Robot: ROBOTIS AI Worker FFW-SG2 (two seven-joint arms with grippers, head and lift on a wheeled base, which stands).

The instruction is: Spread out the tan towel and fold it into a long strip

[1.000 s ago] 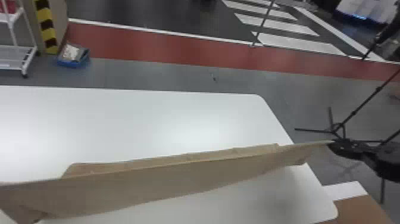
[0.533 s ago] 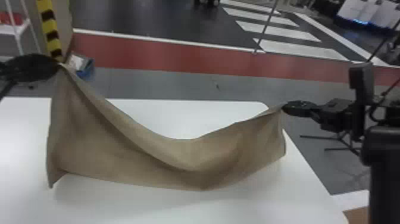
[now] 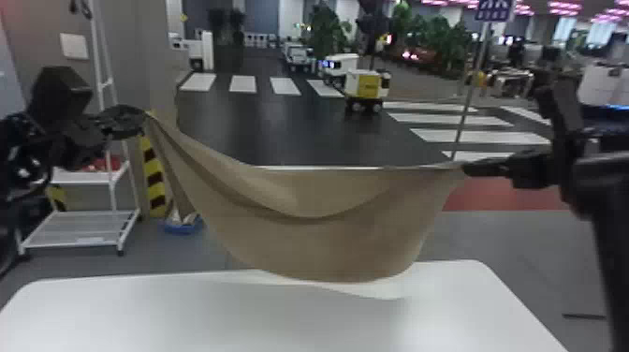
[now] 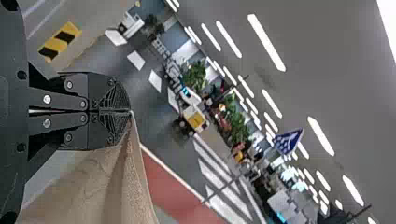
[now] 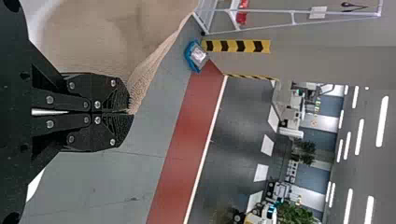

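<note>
Head view: indoor light, moderate overall. White table (image 3: 140, 323) is the bright area, soft grey shading below the towel (image 3: 327, 243), no hard shadow edges. Towel folds go dark, raised parts lighter. Black road surface (image 3: 220, 131) is dim. Small white glints on left arm (image 3: 21, 164); right arm (image 3: 613, 224) mostly near-black, little detail. Pink lights (image 3: 565, 8) glow up top. Both wrist views: overhead strip lights (image 4: 266, 42) clip to white against a dimmer grey ceiling (image 4: 345, 84). Background looks soft.
</note>
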